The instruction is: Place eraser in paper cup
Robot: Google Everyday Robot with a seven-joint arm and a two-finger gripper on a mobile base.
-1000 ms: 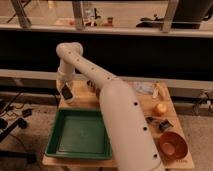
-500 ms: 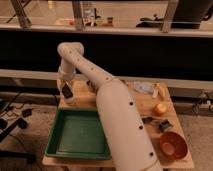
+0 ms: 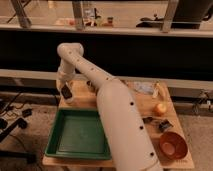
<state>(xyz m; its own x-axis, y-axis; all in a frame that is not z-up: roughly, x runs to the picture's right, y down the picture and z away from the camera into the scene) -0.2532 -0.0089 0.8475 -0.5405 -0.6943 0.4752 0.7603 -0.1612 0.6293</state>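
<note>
My gripper (image 3: 66, 92) hangs at the end of the white arm (image 3: 117, 115), over the back left corner of the wooden table (image 3: 85, 100) and just behind the green tray (image 3: 80, 132). A dark patch sits at the gripper's tip; I cannot tell whether it is the eraser or part of the gripper. A small pale shape (image 3: 73, 99) just under the gripper may be the paper cup, but it is mostly hidden. Two small dark objects (image 3: 148, 120) (image 3: 165, 126) lie on the right of the table.
A brown bowl (image 3: 173, 145) stands at the front right. A yellow-orange round fruit (image 3: 160, 108) and a clear plastic wrapper (image 3: 144, 88) lie at the back right. The arm's big link covers the table's middle. A dark counter wall runs behind the table.
The arm's big link has shifted slightly. The gripper stays at about the same spot over the back left corner.
</note>
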